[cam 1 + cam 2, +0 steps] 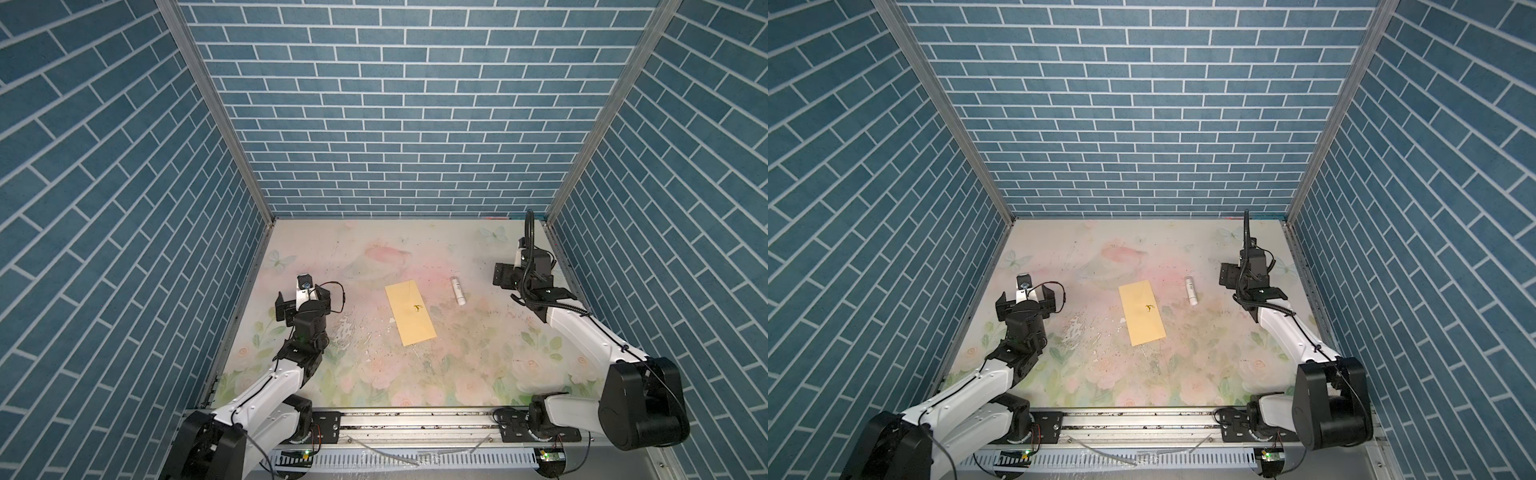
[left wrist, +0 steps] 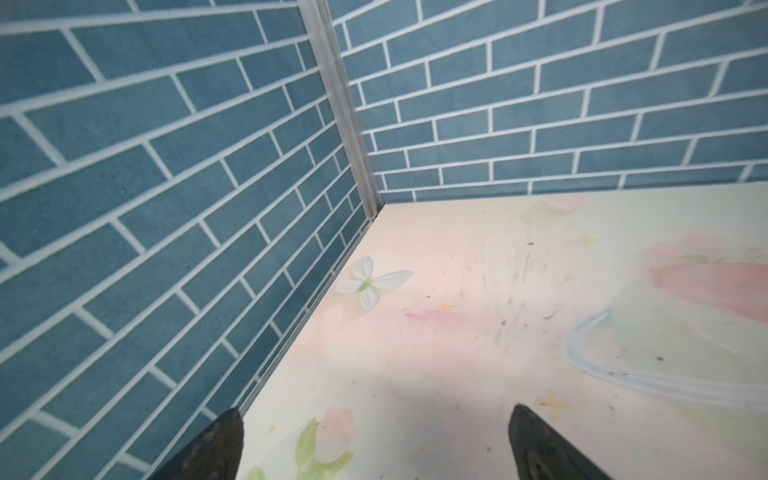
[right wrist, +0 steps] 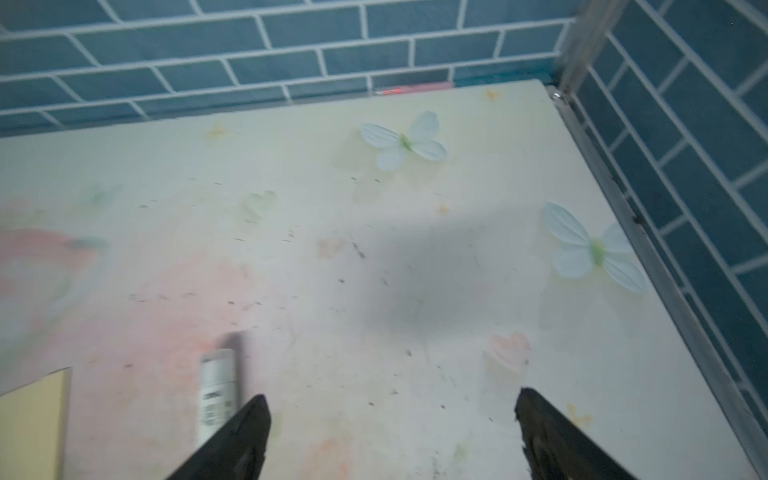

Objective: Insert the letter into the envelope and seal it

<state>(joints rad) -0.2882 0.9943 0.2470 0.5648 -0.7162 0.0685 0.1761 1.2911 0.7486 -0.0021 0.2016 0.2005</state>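
Two arms, both moving, off to the sides with nothing in them. The left gripper (image 2: 376, 415) has its jaws spread wide over bare table (image 1: 415, 374) near the left wall, and its wrist view only shows the flowery tabletop print and the blue brick wall (image 2: 166, 208). The right gripper (image 3: 390, 399) is spread wide too, hanging over the far right part of the table with nothing between its fingertips (image 3: 253, 419).

The envelope (image 1: 410, 312) lies flat about mid-table in both top views (image 1: 1142, 312). It's slanted, with its far end leaning left and its near end leaning right, well apart from both arms. It looks closed up, and there's a small dark-gold mark (image 1: 417, 307) near the middle of its right long edge. Can't tell what the mark is, it's too small.

A white tube (image 1: 457, 291) lies on its side to the right of the envelope, near it but not touching. In the right wrist view the tube (image 3: 218, 390) sits just beside one fingertip, blurry, with a corner of the envelope (image 3: 33, 424) at the frame edge.
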